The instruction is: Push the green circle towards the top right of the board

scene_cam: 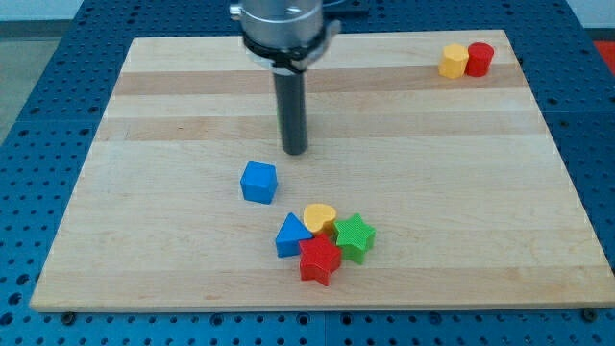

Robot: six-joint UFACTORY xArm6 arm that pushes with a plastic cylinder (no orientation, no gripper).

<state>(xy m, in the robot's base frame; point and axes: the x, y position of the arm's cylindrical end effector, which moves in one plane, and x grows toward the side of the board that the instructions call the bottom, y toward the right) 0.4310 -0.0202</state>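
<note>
My tip (295, 151) rests on the board above the view's middle. The only green block I see is a green star (355, 235), below and to the right of the tip, in a tight cluster with a yellow heart (319, 217), a blue triangle (291, 235) and a red star (320, 259). No green circle shows. A blue cube (258, 182) lies just below and left of the tip, apart from it.
A yellow hexagon (454, 60) and a red cylinder (479, 59) sit side by side at the board's top right corner. The wooden board (144, 115) lies on a blue perforated table.
</note>
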